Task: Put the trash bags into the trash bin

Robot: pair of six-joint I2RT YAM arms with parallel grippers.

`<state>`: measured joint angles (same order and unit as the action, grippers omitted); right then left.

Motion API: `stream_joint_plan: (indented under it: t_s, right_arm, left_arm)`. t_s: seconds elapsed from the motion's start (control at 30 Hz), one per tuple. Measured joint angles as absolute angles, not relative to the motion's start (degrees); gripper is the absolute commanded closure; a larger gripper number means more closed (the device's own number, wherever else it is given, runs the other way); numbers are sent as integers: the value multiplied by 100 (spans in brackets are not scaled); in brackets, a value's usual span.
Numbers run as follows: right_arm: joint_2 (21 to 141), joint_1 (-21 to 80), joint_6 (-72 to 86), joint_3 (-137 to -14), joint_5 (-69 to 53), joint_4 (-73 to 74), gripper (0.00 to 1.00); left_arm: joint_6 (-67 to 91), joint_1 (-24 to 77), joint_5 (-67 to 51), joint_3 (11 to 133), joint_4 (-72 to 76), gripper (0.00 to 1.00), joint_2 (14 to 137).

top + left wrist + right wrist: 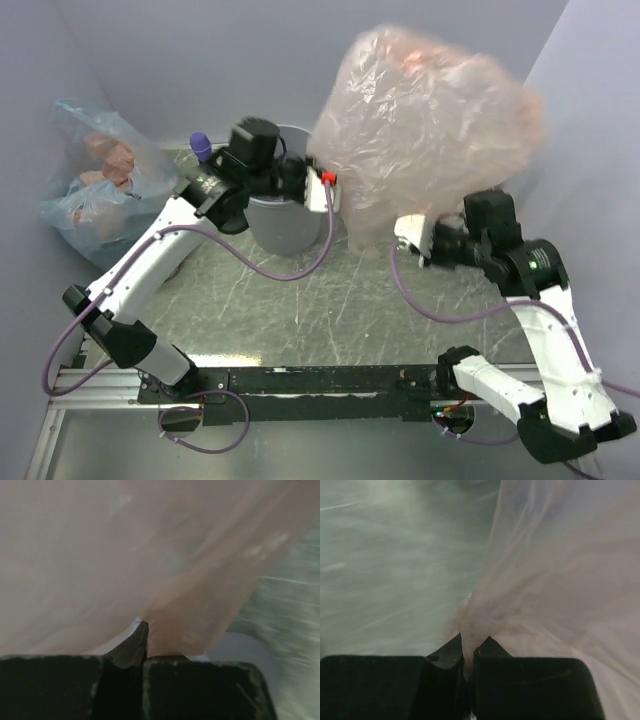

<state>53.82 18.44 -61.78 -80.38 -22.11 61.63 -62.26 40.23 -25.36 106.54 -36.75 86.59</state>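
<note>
A large translucent pink trash bag (425, 125) hangs in the air at the back, to the right of the grey trash bin (285, 215). My left gripper (325, 190) is over the bin's right rim and shut on the bag's left edge (170, 630). My right gripper (410, 235) is shut on the bag's lower edge (470, 630). The bag fills most of both wrist views. A second, bluish trash bag (95, 185) with pinkish contents sits at the far left against the wall.
A small purple-capped object (200, 145) stands behind the left arm near the bin. Grey walls close in at the back and both sides. A black rail (320, 380) runs along the near edge between the arm bases.
</note>
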Motion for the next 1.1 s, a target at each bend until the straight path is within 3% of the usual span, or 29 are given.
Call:
stream_joint_plan:
  t_s: [0.1,0.3,0.6,0.63,0.67,0.7,0.73,0.8,0.93,1.1]
  right_arm:
    - [4971,1667,-5739,-7872,-2519,7050,100]
    - [4093,1485,-5094,-8884,-2864,6650,100]
    - [4482,1479,-4569,-8545,-2475,5863,100]
    - [4528,1472,-4519,-8534,-2443,5791,100]
    - [4560,1472,-4466,-8527,-2416,5701,100]
    - [4582,1472,-4418,-8519,-2381,5601,100]
    - [4587,1472,-4351,-8512,-2342,5505,100]
    - [4584,1472,-4230,-8506,-2263,5286,100]
    - [4550,1474,-3977,-8409,-1892,4729,100]
    - [4611,1457,-3815,-8254,-1387,4213,100]
  left_arm:
    - [-5988,4025,-2810,9854,-4071,99,8595]
    - [-5262,4060,-2987,9297,-3361,99,8007]
    - [-4543,4069,-2971,8978,-2078,99,7314]
    - [-4418,4069,-2974,8978,-2001,94,7341]
    - [-4305,4069,-2974,8978,-1933,81,7373]
    - [-4213,4069,-2974,8978,-1892,62,7406]
    - [-4117,4069,-2974,8980,-1865,35,7443]
    - [-3966,4069,-2961,9015,-1859,17,7533]
    - [-3632,4038,-2862,9277,-2056,8,7673]
    - [-2762,3730,-2864,10621,-2491,2,7924]
